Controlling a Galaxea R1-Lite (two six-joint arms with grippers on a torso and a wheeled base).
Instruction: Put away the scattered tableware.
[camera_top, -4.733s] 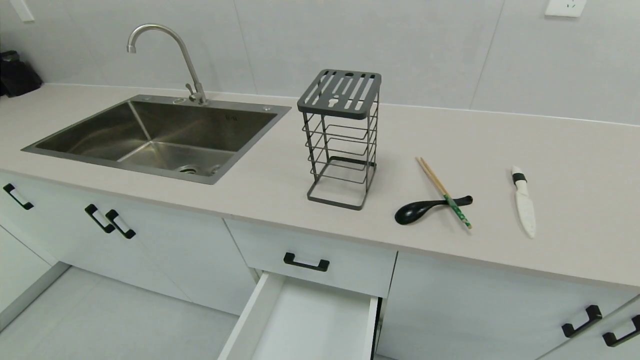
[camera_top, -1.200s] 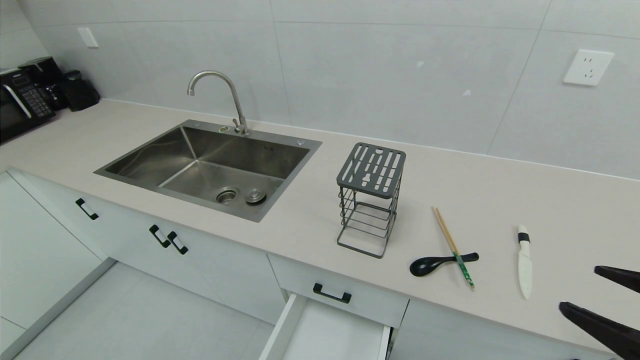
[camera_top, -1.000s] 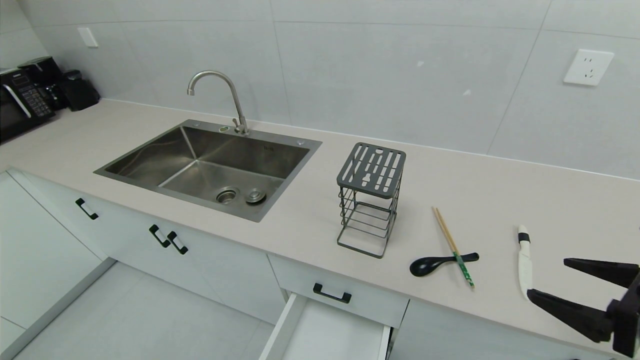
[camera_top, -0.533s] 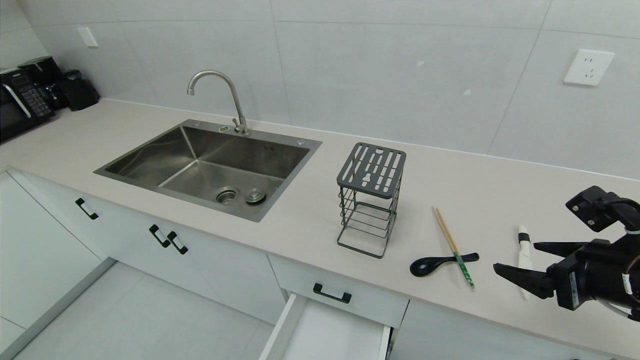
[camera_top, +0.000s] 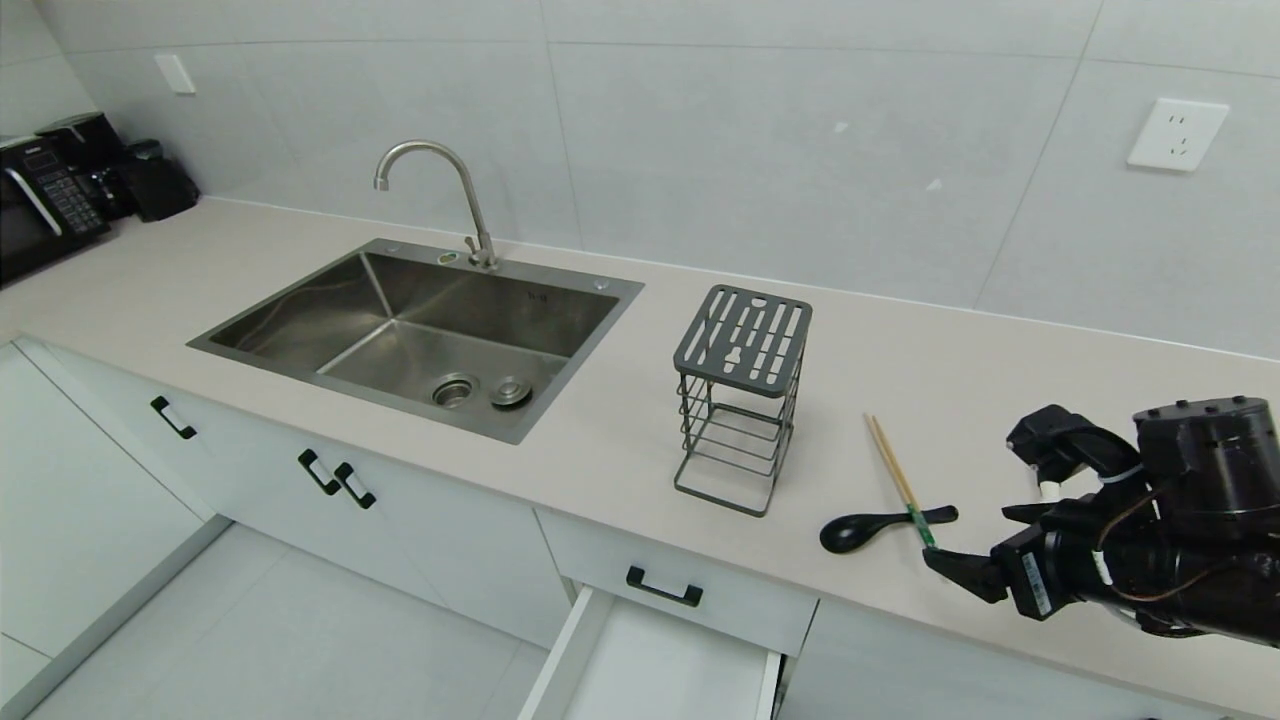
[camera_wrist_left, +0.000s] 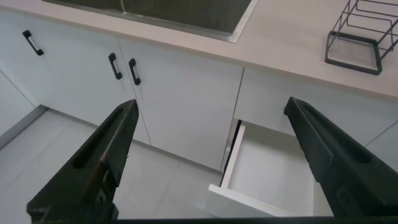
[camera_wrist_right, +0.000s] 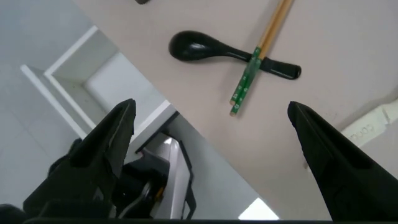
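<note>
Black spoon (camera_top: 868, 528) and wooden chopsticks (camera_top: 897, 483) lie crossed near the counter's (camera_top: 600, 450) front edge, right of the rack (camera_top: 742, 345), so the right gripper (camera_top: 970, 536) hovers beside them, fingers spread wide for a grasp.

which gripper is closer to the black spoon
Right. The right gripper hovers at the counter edge just beside the spoon; the left gripper hangs in front of the cabinets by the open drawer, farther off.
</note>
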